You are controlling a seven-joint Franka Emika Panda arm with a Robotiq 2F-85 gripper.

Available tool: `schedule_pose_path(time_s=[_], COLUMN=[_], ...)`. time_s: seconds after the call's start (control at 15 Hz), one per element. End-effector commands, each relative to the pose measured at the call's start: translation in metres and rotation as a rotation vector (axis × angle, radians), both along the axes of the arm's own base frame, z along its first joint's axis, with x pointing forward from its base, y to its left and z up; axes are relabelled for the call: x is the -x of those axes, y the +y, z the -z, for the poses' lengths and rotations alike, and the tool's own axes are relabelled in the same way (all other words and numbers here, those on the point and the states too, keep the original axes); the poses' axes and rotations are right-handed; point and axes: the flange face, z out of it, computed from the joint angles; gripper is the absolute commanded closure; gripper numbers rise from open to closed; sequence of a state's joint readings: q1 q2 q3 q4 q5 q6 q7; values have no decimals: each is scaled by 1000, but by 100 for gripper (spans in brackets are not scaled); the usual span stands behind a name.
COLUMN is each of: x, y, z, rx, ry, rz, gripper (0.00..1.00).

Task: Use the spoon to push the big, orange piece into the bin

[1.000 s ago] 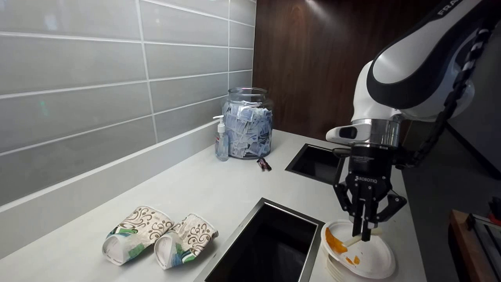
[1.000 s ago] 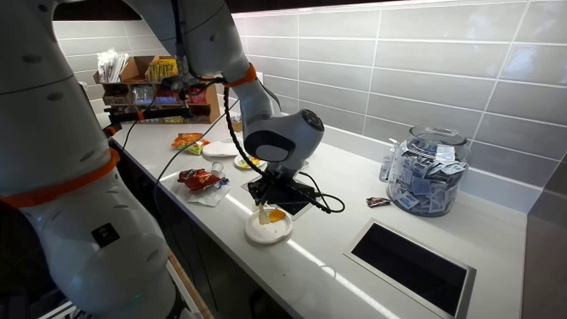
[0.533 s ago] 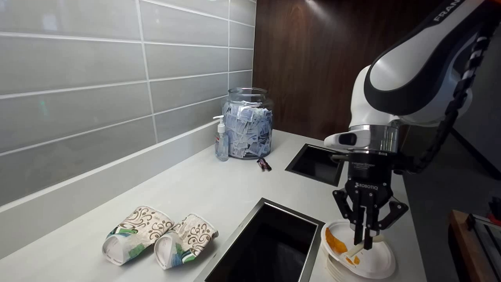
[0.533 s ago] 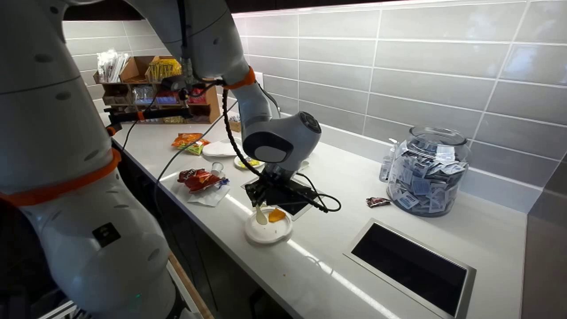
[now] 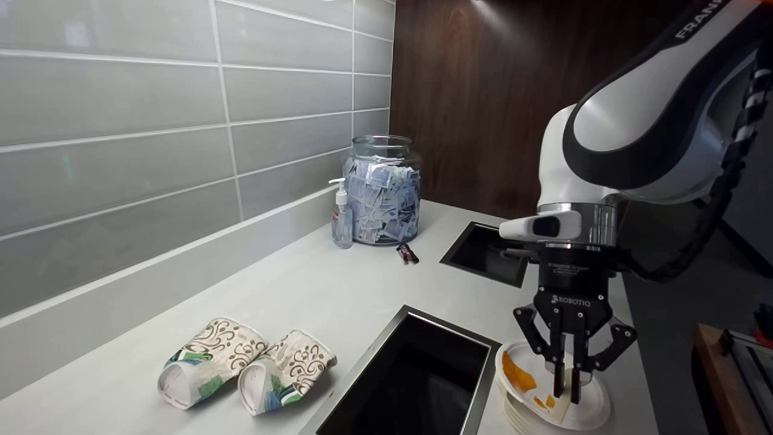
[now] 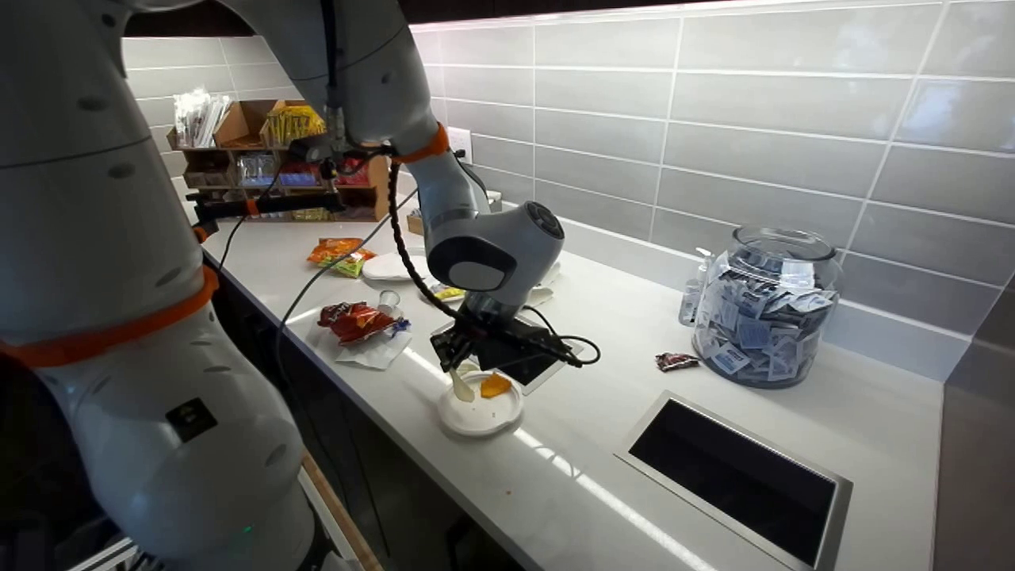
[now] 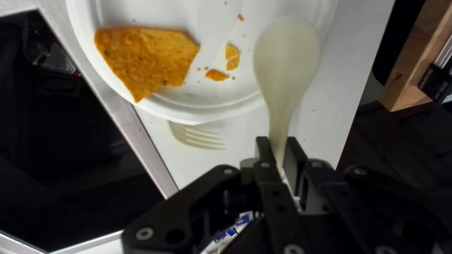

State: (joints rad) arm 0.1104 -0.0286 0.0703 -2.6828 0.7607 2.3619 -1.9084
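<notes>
In an exterior view, gripper (image 5: 567, 396) pinches spoon (image 5: 562, 412) over plate (image 5: 595, 403); orange chip (image 5: 517, 374) lies on plate, side nr bin (image 5: 484, 386). In an exterior view, red bag (image 6: 355, 323) on counter (image 6: 591, 412), jar w/ packets (image 6: 761, 325) well apart from plate. Wrist view: spoon's handle clamped btwn fingers (image 7: 262, 147), bowl over plate's edge, apart from chip, crumbs (image 7: 216, 75) btwn; fork (image 7: 196, 135) partly hidden by plate.

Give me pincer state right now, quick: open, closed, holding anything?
Pincer: closed, holding the pale spoon by its handle.
</notes>
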Motion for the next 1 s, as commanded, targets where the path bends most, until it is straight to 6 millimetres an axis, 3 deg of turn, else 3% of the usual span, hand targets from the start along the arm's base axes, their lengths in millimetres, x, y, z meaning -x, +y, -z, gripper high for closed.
schedule_pose_path(time_s=[0.0, 0.93], x=[4, 1], y=[4, 12], z=[5, 19], rx=[-44, -160], ry=[-28, -75], rz=[-69, -264], gripper=[97, 97])
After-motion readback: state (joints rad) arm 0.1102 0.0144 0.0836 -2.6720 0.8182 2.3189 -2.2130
